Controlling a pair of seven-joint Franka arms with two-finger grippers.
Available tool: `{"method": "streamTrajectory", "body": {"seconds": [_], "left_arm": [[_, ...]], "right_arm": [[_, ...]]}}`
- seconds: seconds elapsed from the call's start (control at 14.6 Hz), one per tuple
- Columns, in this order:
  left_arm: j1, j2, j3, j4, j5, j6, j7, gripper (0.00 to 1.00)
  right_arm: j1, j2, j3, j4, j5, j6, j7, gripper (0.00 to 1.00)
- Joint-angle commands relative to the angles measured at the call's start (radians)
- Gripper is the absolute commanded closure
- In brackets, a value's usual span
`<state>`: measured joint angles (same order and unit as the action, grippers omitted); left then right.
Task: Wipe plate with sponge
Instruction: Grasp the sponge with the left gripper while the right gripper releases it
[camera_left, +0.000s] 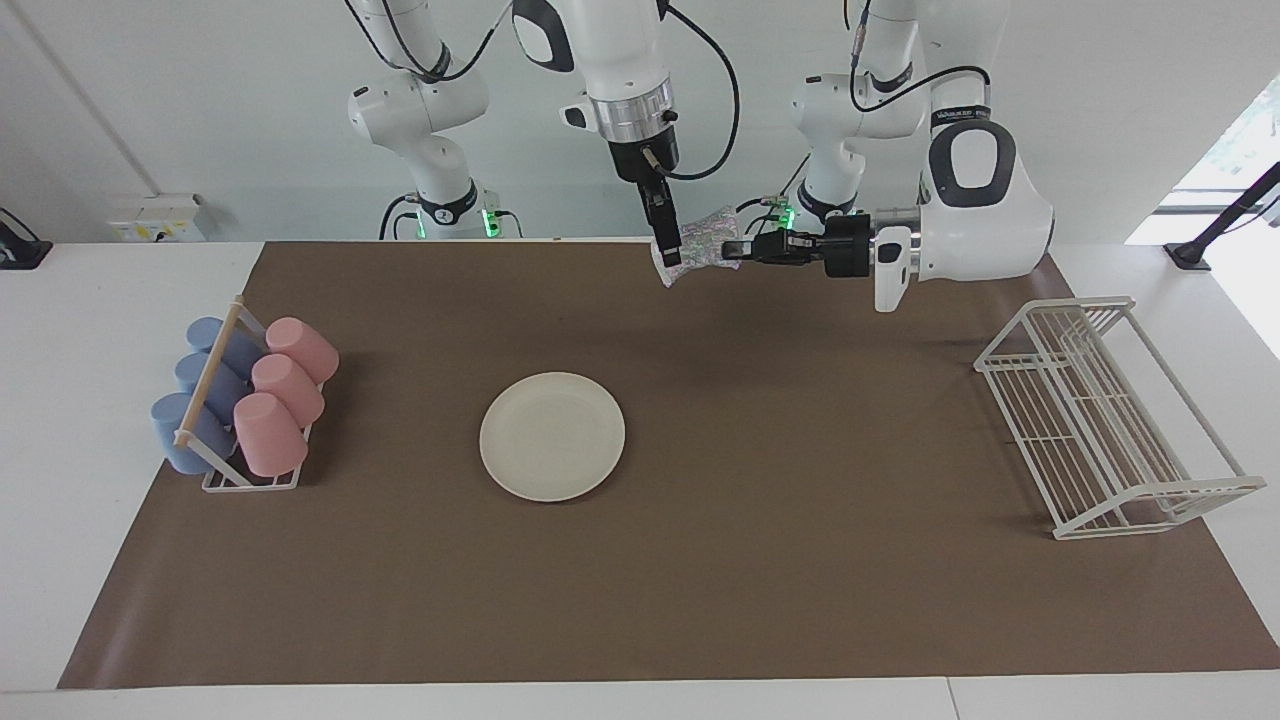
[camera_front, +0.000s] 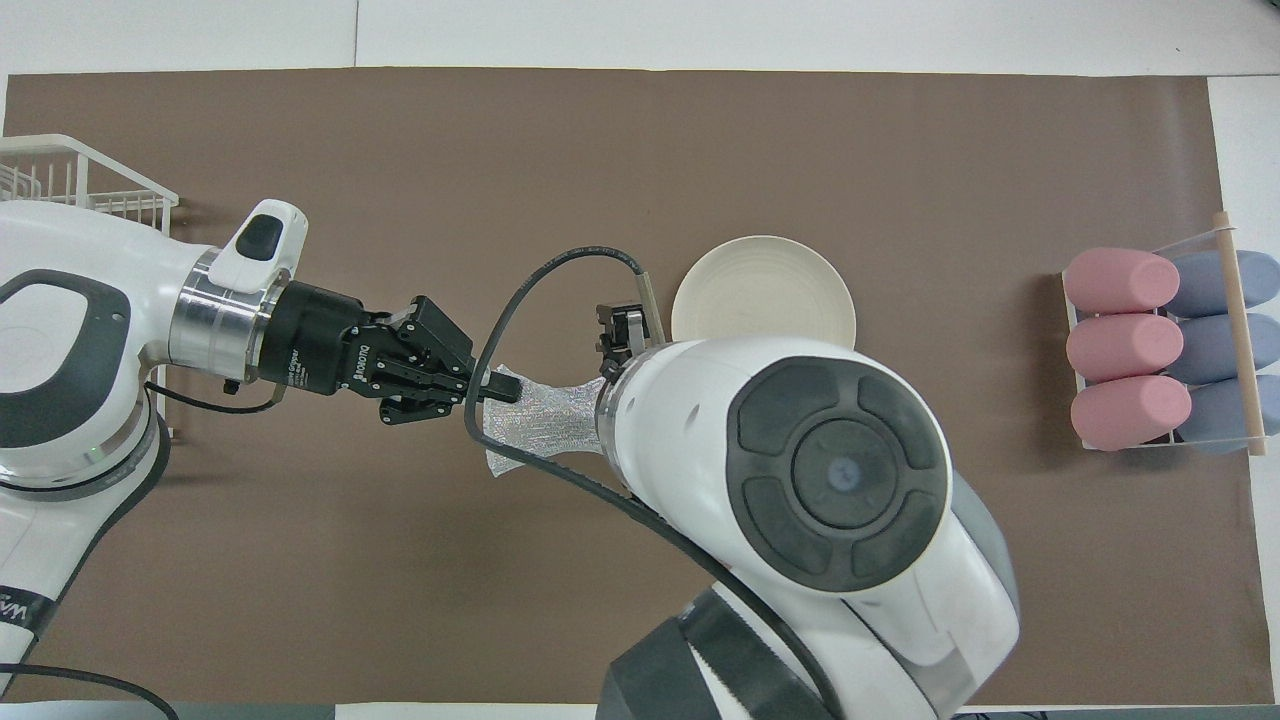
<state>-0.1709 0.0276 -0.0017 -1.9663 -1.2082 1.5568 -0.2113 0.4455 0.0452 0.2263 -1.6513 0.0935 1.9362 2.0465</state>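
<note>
The cream-white plate (camera_left: 552, 436) lies flat on the brown mat near the middle of the table; in the overhead view (camera_front: 763, 300) my right arm covers its nearer edge. The silvery mesh sponge (camera_left: 705, 240) hangs in the air between both grippers, over the middle part of the mat. It also shows in the overhead view (camera_front: 540, 425). My left gripper (camera_left: 738, 248) reaches in level and is shut on one end of the sponge (camera_front: 503, 386). My right gripper (camera_left: 668, 255) points down and is open at the other end. Its fingertips are hidden under its own arm in the overhead view.
A rack of pink and blue cups (camera_left: 245, 405) stands at the right arm's end of the table (camera_front: 1165, 350). A white wire rack (camera_left: 1105, 415) stands at the left arm's end (camera_front: 90, 190). The brown mat (camera_left: 800, 580) covers most of the table.
</note>
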Motion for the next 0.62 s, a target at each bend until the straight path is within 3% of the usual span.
{"method": "streamTrajectory", "body": {"seconds": [0.0,0.27,0.55], "left_arm": [[0.045,-0.014,-0.003,0.021,0.118,-0.003,-0.033,1.0],[0.106,-0.044,-0.003,0.041,0.263,0.023,-0.074,1.0],[0.156,-0.052,-0.003,0.136,0.485,0.026,-0.172,1.0]], "right_arm": [[-0.036,-0.021,0.007,-0.001,-0.009,-0.006,-0.133,0.0],[-0.073,-0.03,0.007,-0.015,-0.009,-0.003,-0.435,0.0],[-0.155,-0.041,0.005,-0.027,-0.009,-0.029,-0.959,0.0]]}}
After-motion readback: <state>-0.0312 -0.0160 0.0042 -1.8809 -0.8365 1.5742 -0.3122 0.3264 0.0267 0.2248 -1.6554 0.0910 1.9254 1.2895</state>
